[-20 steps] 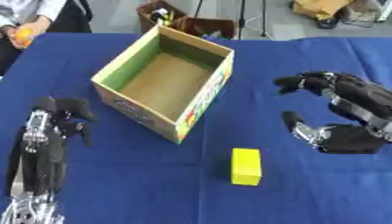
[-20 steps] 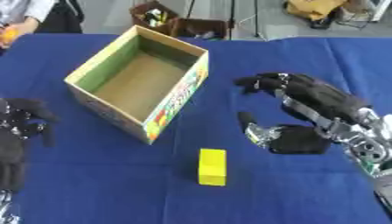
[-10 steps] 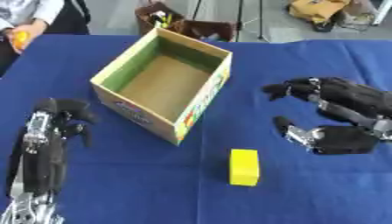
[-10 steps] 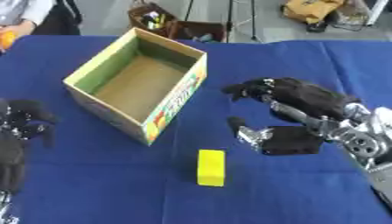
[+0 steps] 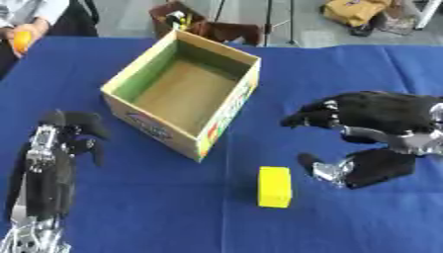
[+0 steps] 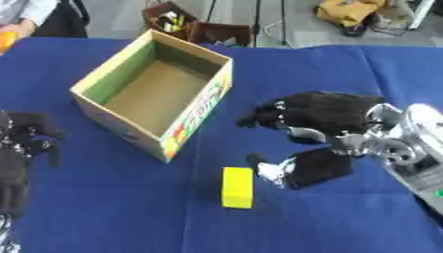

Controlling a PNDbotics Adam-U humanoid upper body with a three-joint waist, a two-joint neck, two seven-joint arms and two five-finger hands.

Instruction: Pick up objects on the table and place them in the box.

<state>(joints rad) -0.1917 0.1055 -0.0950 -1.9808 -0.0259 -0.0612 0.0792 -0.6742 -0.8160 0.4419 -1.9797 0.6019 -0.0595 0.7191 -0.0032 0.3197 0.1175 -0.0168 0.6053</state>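
A yellow block lies flat on the blue table, in front of the open cardboard box, whose brown inside holds nothing I can see. My right hand hovers open just right of the block, fingers spread above and thumb below, close to the block's right side without touching it. My left hand rests open at the lower left, fingers curled over to the right, well clear of the box.
The blue cloth covers the whole table. A person holding an orange thing sits at the far left corner. Beyond the far edge stand a brown container of tools and a yellow bag.
My right hand has moved left and lower, toward the yellow block. The block, the box and my left hand have stayed put.
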